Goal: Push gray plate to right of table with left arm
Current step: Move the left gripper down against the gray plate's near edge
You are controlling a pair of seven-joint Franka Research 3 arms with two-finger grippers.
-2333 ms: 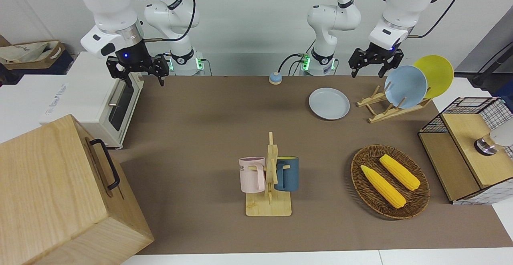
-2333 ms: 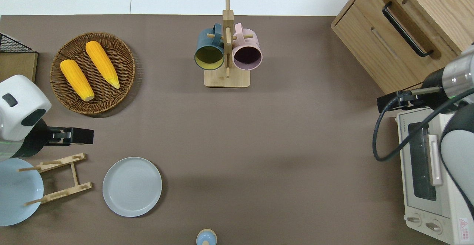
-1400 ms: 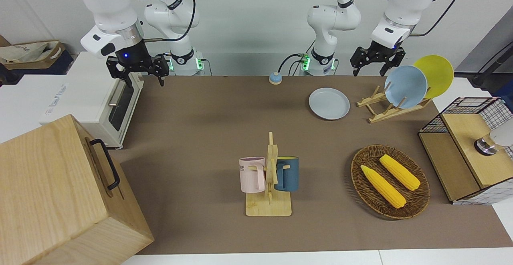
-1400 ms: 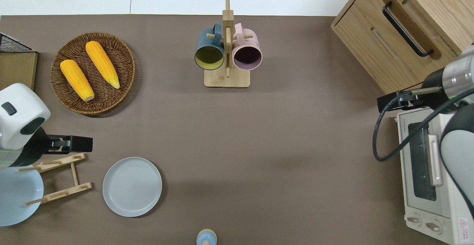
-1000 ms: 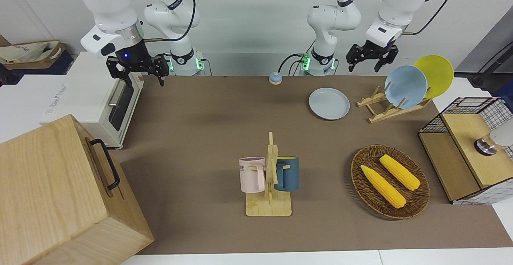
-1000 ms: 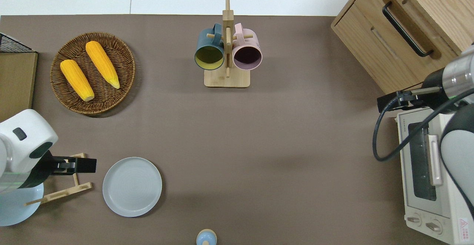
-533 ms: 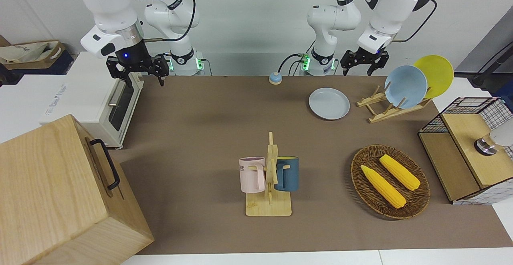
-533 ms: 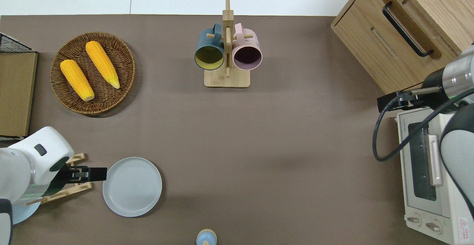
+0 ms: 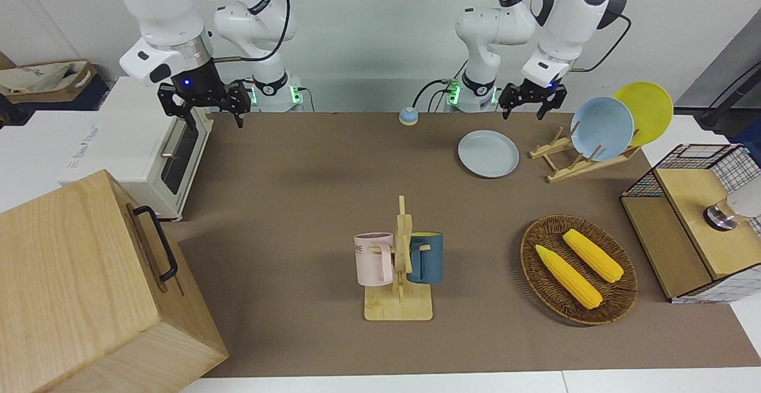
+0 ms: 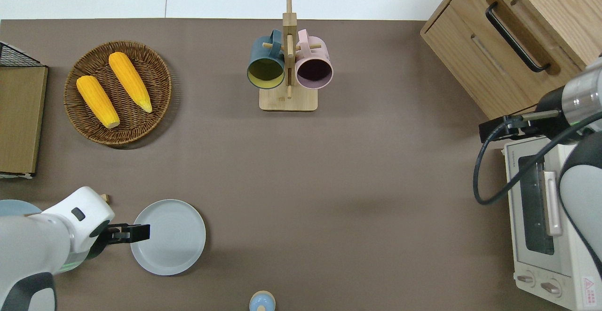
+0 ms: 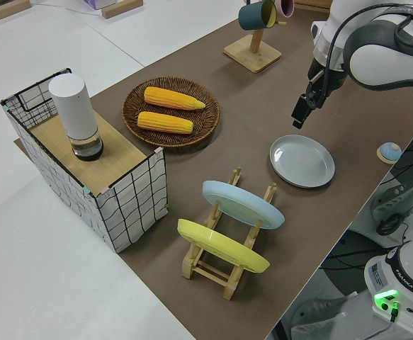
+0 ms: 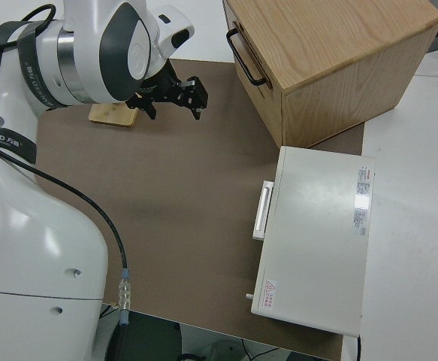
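The gray plate [image 9: 489, 153] [image 10: 168, 237] [image 11: 302, 161] lies flat on the brown table [image 9: 297, 161] [image 10: 329, 184], close to the robots and toward the left arm's end. My left gripper [image 9: 522, 113] [image 10: 145, 232] [image 11: 298, 119] hangs in the air, open and holding nothing. The overhead view puts it over the plate's rim, on the side toward the left arm's end of the table. My right gripper [image 9: 215, 120] [image 12: 173, 105] is parked, open and holding nothing.
A wooden rack [image 9: 579, 158] with a sky-blue plate [image 9: 601, 128] and a yellow plate [image 9: 645, 110] stands beside the gray plate. Farther out are a corn basket [image 9: 576, 271], a mug stand [image 9: 399, 262] and a wire-frame shelf [image 9: 695, 214]. A toaster oven [image 9: 137, 149], a wooden cabinet [image 9: 83, 286] and a small bell [image 9: 408, 116] are also present.
The left arm has swung from above the rack toward the robots and the table's middle, bringing its gripper over the gray plate's rim. The plate and the right arm have not moved.
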